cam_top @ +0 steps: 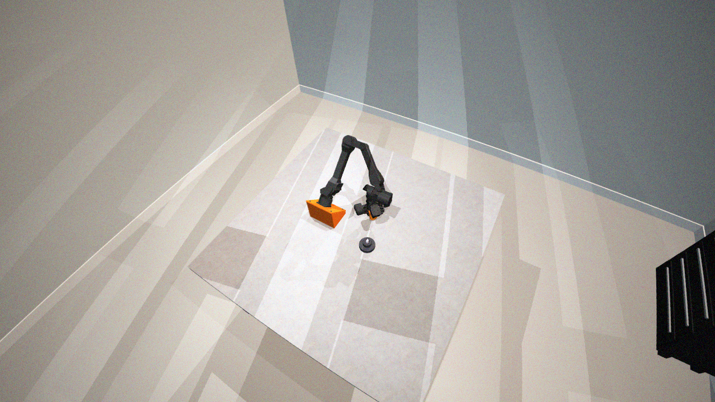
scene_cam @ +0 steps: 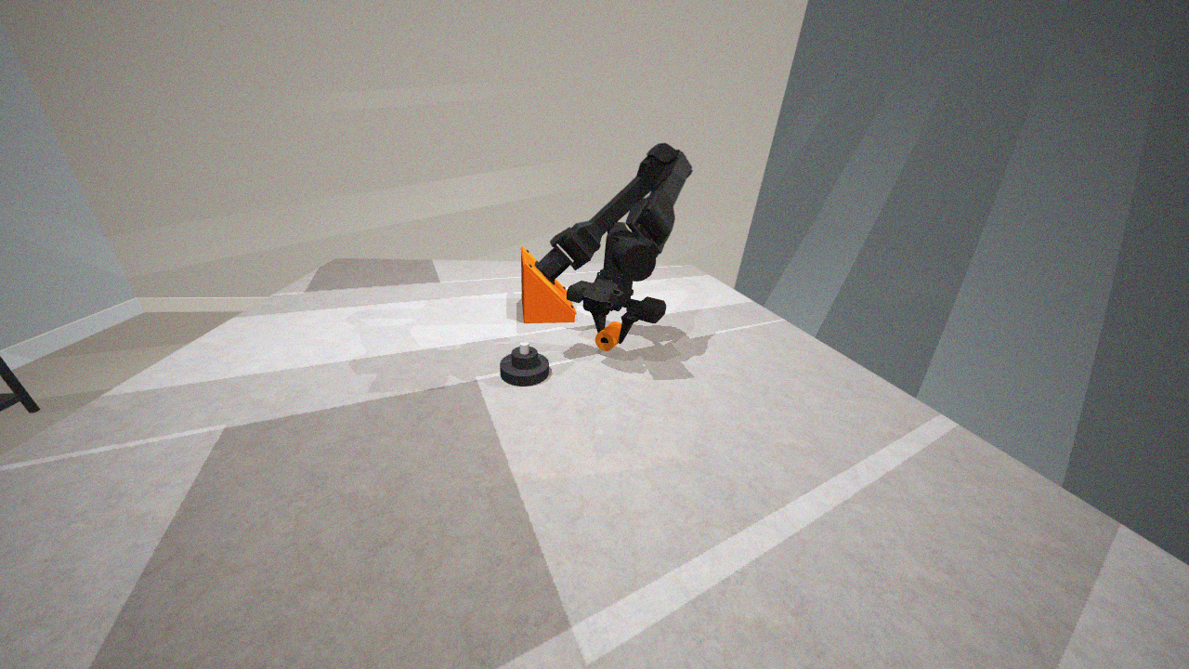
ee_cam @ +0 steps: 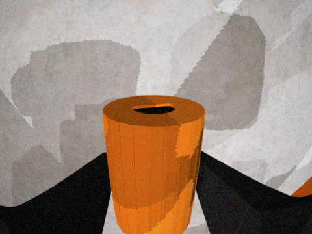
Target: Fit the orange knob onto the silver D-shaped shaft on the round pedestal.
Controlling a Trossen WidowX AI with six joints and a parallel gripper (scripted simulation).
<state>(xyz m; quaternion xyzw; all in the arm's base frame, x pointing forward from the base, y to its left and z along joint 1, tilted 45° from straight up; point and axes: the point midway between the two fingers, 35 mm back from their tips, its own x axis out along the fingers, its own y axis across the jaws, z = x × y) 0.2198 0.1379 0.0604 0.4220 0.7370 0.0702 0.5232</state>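
Observation:
The orange knob (cam_top: 370, 216) (scene_cam: 609, 336) (ee_cam: 153, 156) is a ribbed cylinder held between the fingertips. It lies on its side in the exterior view, a little above the table. Its dark D-shaped hole shows in the wrist view, with the flat side along the hole's upper edge. My gripper (scene_cam: 612, 334) (ee_cam: 153, 160) is shut on the knob. The round dark pedestal (cam_top: 367, 245) (scene_cam: 523, 372) stands apart from the gripper, to its left in the exterior view. The silver shaft (cam_top: 367, 240) (scene_cam: 523, 347) stands upright and bare on it; its flat side cannot be made out.
The orange wedge base (cam_top: 324, 215) (scene_cam: 545, 303) of the arm stands behind and left of the gripper in the exterior view. The table (cam_top: 309, 280) (scene_cam: 706, 465) carries patches of shadow. A black slatted object (cam_top: 685, 300) stands at the far right in the top view.

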